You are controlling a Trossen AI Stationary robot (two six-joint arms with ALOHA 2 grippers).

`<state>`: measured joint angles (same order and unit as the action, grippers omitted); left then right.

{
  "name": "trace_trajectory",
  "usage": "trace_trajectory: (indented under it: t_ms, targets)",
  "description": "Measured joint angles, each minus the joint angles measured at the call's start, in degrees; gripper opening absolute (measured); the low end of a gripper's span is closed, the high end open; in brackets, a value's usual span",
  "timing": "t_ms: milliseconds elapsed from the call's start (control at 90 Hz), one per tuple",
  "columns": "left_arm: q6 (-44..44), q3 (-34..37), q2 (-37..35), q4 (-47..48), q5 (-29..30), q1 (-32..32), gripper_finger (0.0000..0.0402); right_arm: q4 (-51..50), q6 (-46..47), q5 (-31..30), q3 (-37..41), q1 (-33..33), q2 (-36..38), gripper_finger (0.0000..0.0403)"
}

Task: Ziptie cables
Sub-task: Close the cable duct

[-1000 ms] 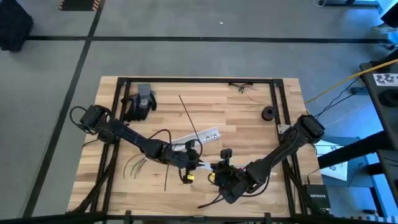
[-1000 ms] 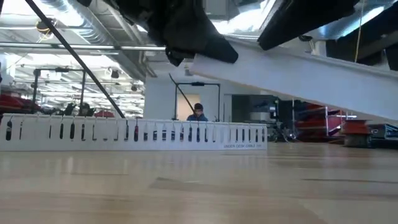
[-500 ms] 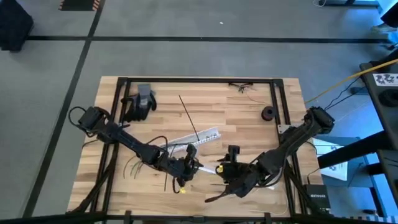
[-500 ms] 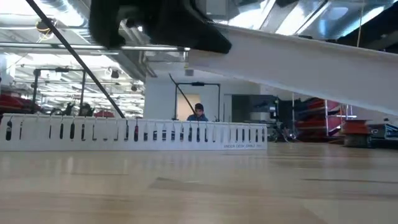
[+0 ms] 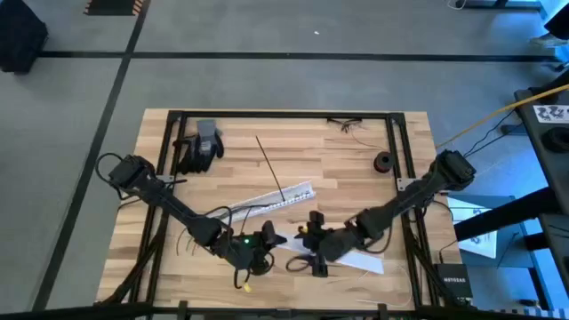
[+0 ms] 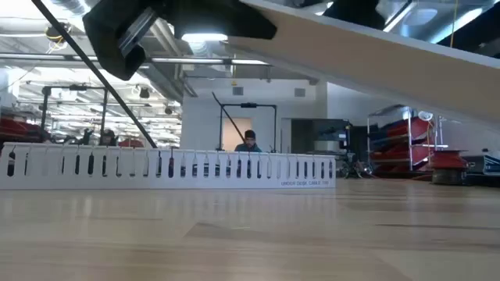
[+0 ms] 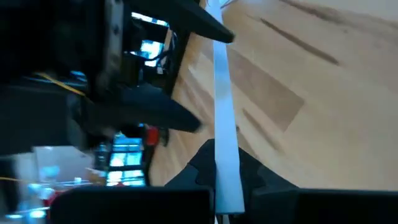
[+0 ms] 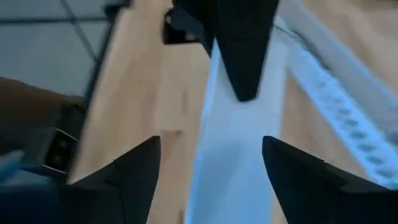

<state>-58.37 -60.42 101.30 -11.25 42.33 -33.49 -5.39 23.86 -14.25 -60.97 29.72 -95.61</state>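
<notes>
Near the counter's front edge, the left gripper [image 5: 264, 241] clenches a white strip [image 7: 224, 143] edge-up, seemingly to pass it to the right gripper [image 8: 208, 165], whose jaws stand released around it.

Wooden table [image 5: 356, 147] carries perforated strip [image 5: 276, 196], gloves [image 5: 200, 147], roll [image 5: 384, 162].

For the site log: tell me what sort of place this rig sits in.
Probably an industrial workshop or robotics lab: exposed silver ceiling ducting over an open hall, red racking at the back, a person seated at a distance, and a pale wooden table in a black frame on taped grey floor.
</notes>
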Motion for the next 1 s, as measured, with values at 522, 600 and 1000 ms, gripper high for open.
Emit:
trace_trajectory:
  t_ms: [522,600,1000]
  targets:
    - [-5.49,0.02,0.0,-0.26,1.52,-1.26,0.0002,2.54,-1.7,1.47,1.51,-3.49,-0.03,0.0273]
    - [-3.61,0.02,0.0,-0.66,1.28,-0.83,0.0002,5.19,-1.77,1.19,1.51,-3.48,-0.94,0.0273]
    - [-2.32,0.02,0.0,-0.41,1.01,-0.59,0.0001,11.8,-3.09,0.05,1.53,-3.54,-4.09,0.0273]
